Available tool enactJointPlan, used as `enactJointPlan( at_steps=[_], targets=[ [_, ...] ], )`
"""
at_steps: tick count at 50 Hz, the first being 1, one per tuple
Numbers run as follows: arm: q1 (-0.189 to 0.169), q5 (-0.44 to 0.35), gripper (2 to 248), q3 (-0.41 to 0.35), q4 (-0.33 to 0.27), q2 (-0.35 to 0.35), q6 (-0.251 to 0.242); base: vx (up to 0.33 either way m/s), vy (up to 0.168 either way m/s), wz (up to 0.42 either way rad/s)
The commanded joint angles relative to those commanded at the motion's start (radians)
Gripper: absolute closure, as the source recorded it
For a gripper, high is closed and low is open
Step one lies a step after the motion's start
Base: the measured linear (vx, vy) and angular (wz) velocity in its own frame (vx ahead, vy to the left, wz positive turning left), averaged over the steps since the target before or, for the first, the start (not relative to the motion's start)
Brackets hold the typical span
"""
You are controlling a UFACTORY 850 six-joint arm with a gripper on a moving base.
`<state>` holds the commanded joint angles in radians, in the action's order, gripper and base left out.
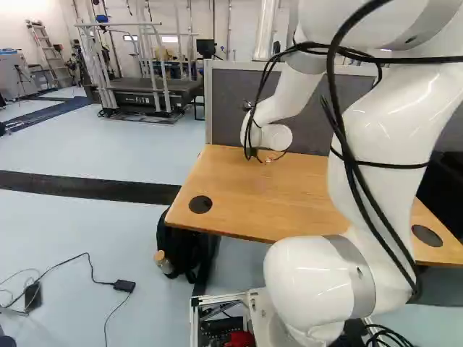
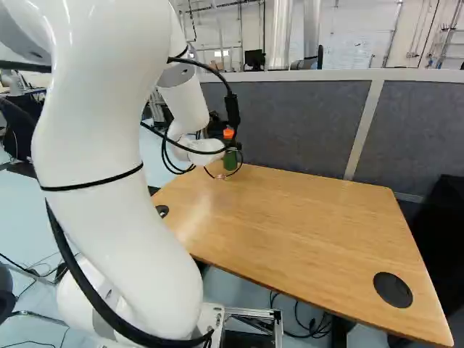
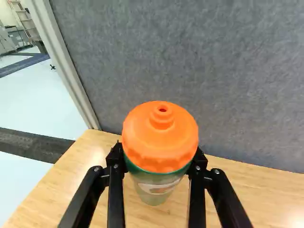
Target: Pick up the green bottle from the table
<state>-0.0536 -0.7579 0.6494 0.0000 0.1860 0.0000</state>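
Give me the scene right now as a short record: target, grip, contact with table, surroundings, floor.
target: green bottle, upright, orange lid on
gripper: closed on the bottle from two sides, just below the lid
bottle place: at the table's far end, near the corner by the divider's end
lifted: cannot tell whether its base touches the table
table: wooden top, round black inserts
behind: grey divider
floor: black bag beside the table, at its near left in the left base view
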Motion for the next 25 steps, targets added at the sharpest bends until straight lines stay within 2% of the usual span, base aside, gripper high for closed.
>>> enactJointPlan(
  at_steps=[25],
  targets=[
    [0.016,0.000,229,-0.108,0.000,-0.158,0.000,0.000,0.000,0.000]
  ],
)
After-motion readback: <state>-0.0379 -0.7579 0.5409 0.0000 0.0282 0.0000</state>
